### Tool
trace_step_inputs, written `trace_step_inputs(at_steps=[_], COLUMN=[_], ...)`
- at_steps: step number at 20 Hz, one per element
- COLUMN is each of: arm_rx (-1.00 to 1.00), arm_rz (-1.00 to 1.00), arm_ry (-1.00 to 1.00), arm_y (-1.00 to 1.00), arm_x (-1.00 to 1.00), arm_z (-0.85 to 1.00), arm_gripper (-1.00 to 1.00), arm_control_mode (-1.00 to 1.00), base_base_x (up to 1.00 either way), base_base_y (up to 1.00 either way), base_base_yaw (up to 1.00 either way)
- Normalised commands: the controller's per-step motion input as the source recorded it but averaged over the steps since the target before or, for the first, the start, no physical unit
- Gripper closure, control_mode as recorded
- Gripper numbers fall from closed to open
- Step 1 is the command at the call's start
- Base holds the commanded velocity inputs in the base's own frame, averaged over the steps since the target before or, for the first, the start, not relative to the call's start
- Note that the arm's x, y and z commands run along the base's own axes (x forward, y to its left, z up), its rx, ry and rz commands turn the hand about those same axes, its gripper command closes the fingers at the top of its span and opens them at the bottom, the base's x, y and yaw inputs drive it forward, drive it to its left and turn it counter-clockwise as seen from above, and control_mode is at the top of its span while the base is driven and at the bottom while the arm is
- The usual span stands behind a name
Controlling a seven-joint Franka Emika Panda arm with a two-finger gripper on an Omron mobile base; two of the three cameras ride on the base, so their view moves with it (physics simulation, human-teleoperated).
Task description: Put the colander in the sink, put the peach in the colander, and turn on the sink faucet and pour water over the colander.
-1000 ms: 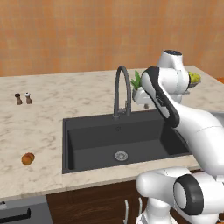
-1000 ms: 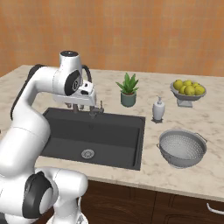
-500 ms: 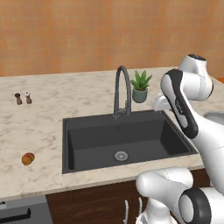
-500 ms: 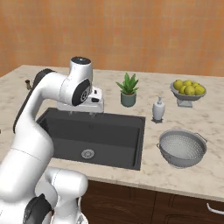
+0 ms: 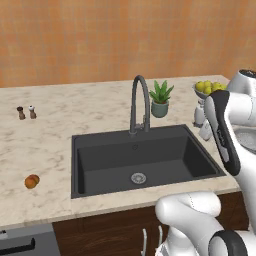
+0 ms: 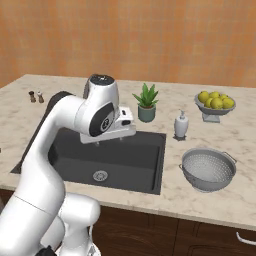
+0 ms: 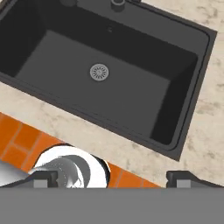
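Note:
The colander point(image 6: 207, 169) sits upright on the counter to the right of the sink point(image 6: 131, 165). On the counter left of the sink point(image 5: 100, 172) lies the peach point(image 5: 32, 181). The sink faucet point(image 5: 140, 102) stands behind the basin, its spout arched over it. Water is out of view and the basin looks dry. My gripper point(image 6: 109, 139) hangs over the sink's middle, left of the colander. In the hand view my gripper point(image 7: 113, 177) is open wide with nothing between its fingertips point(image 7: 43, 179), looking down at the drain point(image 7: 99, 71).
A potted plant point(image 6: 146, 102), a soap dispenser point(image 6: 180, 125) and a footed bowl of yellow fruit point(image 6: 214, 102) stand along the back of the counter. Two small shakers point(image 5: 26, 112) sit at the far left. The counter's front edge point(image 7: 87, 127) runs just below the sink.
The hand has left the faucet and swung right and forward over the sink. Its jaws have stayed open.

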Motion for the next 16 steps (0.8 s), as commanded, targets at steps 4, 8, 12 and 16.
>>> trace_step_inputs(at_steps=[4, 8, 12, 16], arm_rx=[-0.20, -0.13, -0.10, -0.05], arm_rz=[0.00, -0.23, -0.27, -0.14], arm_ry=[0.00, 0.00, 0.00, 0.00], arm_y=[-0.77, -0.80, -0.76, -0.81], arm_x=[-0.16, -0.02, 0.00, 0.09], arm_z=[-0.22, -0.31, -0.32, -0.33], arm_gripper=[-1.00, -1.00, -1.00, -1.00], arm_control_mode=[-1.00, -1.00, -1.00, -1.00], base_base_x=[0.00, 0.00, 0.00, 0.00], base_base_y=[0.00, 0.00, 0.00, 0.00], base_base_yaw=[0.00, 0.00, 0.00, 0.00])
